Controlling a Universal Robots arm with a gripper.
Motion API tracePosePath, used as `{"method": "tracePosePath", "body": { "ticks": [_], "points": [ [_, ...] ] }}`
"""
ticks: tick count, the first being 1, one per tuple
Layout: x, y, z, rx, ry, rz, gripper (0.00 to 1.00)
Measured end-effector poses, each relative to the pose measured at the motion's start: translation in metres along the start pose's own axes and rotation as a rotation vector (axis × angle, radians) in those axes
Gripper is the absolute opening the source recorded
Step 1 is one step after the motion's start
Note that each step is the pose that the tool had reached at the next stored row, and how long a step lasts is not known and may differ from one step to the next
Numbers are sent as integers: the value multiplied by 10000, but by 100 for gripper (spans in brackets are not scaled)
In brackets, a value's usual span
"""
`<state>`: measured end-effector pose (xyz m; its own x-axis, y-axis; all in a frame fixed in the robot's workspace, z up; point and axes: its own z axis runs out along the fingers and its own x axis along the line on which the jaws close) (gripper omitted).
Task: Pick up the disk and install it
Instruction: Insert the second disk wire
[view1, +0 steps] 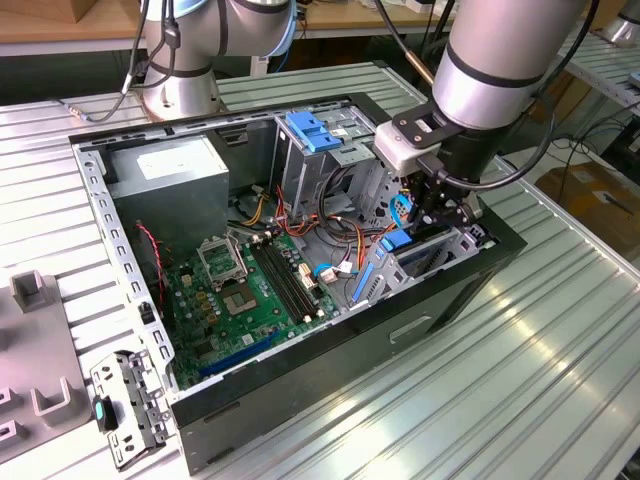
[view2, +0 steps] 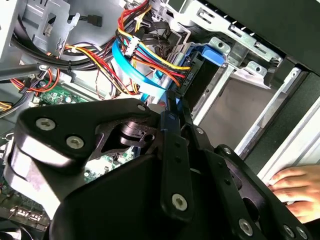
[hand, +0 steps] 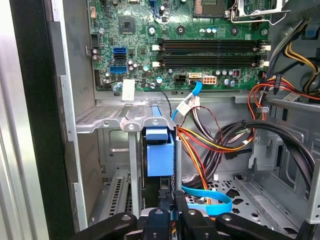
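Observation:
The disk (hand: 160, 155) stands on edge in a vertical slot of the metal drive bay, its blue plastic rail end facing me. In the second wrist view the disk (view2: 210, 56) shows its blue rail at the bay's mouth. In the exterior view the disk (view1: 397, 241) sits low in the front corner of the open computer case (view1: 330, 365). My gripper (hand: 174, 210) hangs just short of the disk and in line with it. Its fingers are drawn close together and I see nothing held between them. The gripper (view1: 440, 222) reaches down into the case; its tips (view2: 172, 107) point at the bay.
A bundle of coloured wires (hand: 215, 142) and a blue flat cable (hand: 207, 197) lie beside the bay. The green motherboard (view1: 245, 295), grey power-supply box (view1: 170, 185) and blue bracket on the drive cage (view1: 315, 130) fill the case. A hand (view2: 295, 190) rests on the table beside the case.

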<state>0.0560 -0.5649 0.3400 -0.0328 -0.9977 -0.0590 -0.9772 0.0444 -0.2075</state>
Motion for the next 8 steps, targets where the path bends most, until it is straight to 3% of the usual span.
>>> {"method": "tracePosePath", "body": {
  "ticks": [2, 8],
  "points": [
    [2, 7, 35, -2, -20, 4, 16],
    [7, 7, 36, 0, -42, 8, 16]
  ]
}}
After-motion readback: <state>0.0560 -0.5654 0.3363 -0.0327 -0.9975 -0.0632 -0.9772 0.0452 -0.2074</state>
